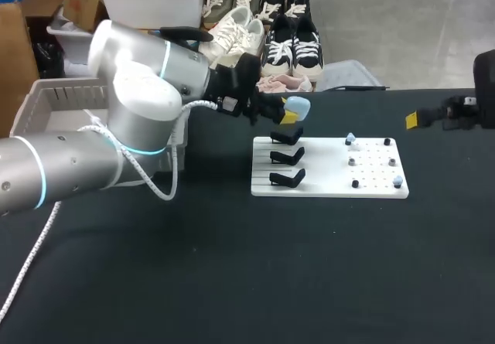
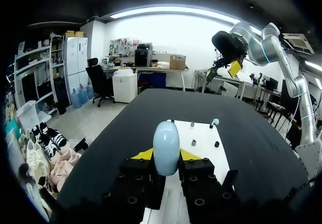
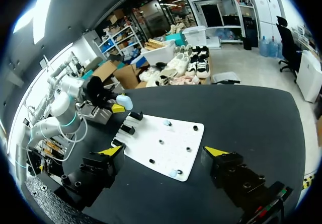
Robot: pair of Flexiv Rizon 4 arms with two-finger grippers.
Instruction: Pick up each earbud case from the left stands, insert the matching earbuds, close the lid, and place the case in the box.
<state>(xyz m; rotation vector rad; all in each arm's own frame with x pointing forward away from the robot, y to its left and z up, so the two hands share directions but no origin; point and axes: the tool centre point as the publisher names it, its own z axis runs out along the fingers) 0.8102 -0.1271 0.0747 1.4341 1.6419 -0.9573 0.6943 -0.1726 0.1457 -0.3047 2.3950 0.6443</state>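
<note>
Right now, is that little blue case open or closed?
Closed: the earbud case is one smooth egg, no lid raised, pinched in the left gripper.

We saw a black table [image 1: 232, 267] carrying a flat white board [image 1: 325, 183], which lay directly on it right of the middle and toward the far edge. A pale slatted box [image 1: 58, 100] stood at the far left corner; we could not tell whether it rested wholly on the top.
</note>
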